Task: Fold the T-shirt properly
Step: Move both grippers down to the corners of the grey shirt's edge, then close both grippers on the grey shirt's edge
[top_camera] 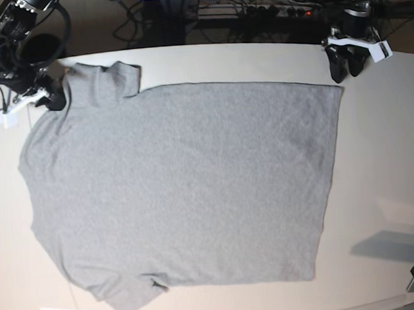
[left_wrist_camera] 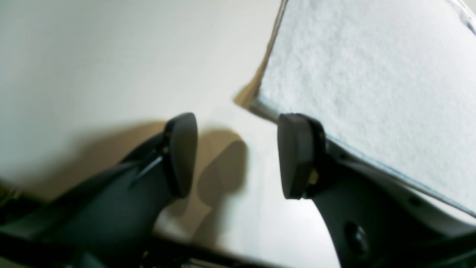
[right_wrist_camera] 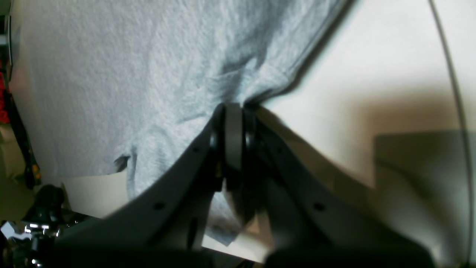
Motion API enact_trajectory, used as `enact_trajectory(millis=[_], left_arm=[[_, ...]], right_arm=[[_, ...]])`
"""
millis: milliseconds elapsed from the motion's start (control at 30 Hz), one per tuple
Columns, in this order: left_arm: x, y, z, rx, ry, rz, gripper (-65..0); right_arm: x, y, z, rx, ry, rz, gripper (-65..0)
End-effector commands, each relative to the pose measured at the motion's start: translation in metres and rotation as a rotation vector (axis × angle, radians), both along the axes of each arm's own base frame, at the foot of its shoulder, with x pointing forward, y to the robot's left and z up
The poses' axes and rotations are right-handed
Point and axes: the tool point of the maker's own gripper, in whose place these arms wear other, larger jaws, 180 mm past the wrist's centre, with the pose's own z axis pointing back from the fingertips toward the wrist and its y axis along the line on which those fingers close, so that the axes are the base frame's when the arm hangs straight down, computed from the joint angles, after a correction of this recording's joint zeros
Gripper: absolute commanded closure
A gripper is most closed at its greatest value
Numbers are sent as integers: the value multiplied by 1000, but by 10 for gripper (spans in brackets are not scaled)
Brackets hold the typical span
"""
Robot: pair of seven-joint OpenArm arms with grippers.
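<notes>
White table (top_camera: pixel 388 159), broad and pale. T-shirt (top_camera: pixel 188 191) spread flat across it, plain grey side up, hem toward the left arm, shoulders toward the right arm. Right gripper (right_wrist_camera: pixel 233 111) clamped on a bunched fold of cloth at the shoulder. Left gripper (left_wrist_camera: pixel 238 152) parted, empty, just beside the hem corner.
</notes>
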Motion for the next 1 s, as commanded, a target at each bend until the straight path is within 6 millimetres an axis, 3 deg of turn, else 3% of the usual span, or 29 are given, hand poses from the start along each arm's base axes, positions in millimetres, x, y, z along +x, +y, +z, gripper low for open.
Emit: enact_trajectory(millis=[0,200,567,900,967], left_arm=[[7,0,9,-7,-36,-4,-343],[20,-7,8,-34,-49,0,-343],[18,-1,-18,-73,-9,51,-341],[31,-7,-17,-85,-26,38,-341],[29,-11,-24,-101,25,17,-341]], right_arm=[[3,-5,5,-19,-18,3,0],[3,-6,5,-21,-16,1,0],[2,-6,5,-21,-15,1,0],[2,-5,5,-20,-14,4,0],[2,-5,5,-20,-14,4,0]])
